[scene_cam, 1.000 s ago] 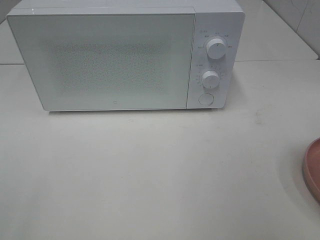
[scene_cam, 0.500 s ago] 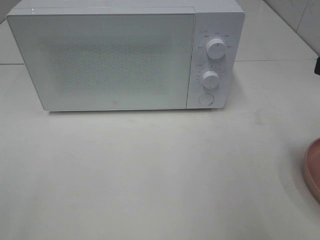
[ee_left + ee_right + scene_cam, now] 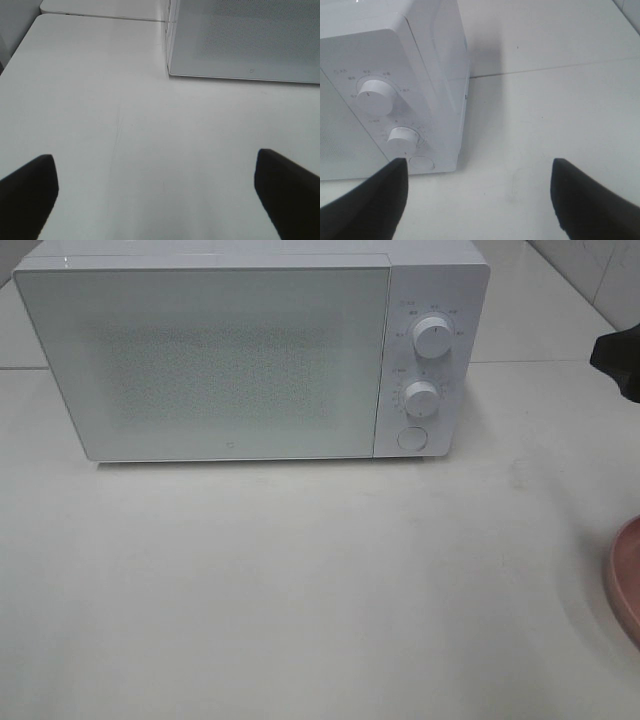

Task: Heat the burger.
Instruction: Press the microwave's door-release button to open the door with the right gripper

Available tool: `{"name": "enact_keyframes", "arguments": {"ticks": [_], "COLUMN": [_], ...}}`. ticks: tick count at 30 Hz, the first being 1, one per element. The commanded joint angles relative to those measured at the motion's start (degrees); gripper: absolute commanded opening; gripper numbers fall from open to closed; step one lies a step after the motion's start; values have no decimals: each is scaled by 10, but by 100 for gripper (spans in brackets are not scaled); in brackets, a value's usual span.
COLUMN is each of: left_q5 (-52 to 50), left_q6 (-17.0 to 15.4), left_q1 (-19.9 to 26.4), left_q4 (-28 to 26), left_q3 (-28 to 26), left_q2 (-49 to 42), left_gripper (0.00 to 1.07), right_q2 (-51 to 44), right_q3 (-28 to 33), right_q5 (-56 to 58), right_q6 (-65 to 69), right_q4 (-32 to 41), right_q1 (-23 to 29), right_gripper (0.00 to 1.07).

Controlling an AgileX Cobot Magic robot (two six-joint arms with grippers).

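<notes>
Door-opening step I reckon: microwave (image 3: 250, 350) shut, left gripper (image 3: 155, 159) and right gripper (image 3: 477, 172) both gaping empty, right one needs that round button (image 3: 411, 438) mid-frame.

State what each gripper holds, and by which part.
Nothing is held: the left gripper and the right gripper both stand open and empty, the right one near the microwave.

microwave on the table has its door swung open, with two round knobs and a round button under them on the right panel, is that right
Not quite: the microwave has its door shut, flush with the front, as the exterior high view shows. The rest holds: the upper knob and lower knob sit above the round button on the right panel.
</notes>
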Motion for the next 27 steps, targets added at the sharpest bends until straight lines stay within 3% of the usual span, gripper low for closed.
{"name": "enact_keyframes", "arguments": {"ticks": [1, 8, 10, 16, 27], "left_q5": [1, 1, 1, 1, 1], "left_q6": [-2, -2, -2, -2, -2], "left_q1": [2, 2, 2, 2, 2], "left_q4": [-4, -4, -4, -4, -4], "left_q3": [1, 1, 1, 1, 1], "left_q2": [-9, -9, -9, -9, -9], "left_gripper": [100, 100, 100, 100, 100], "right_q2": [17, 63, 98, 118, 201], "right_q3": [26, 56, 87, 110, 126], "right_q5": [-102, -193, -266, -316, -461], "right_q6": [-3, -14, -37, -42, -152], "right_q4": [-18, -18, -13, 5, 170], "right_q1": [-3, -2, -2, 2, 179], "right_gripper": [75, 75, 75, 75, 75]}}
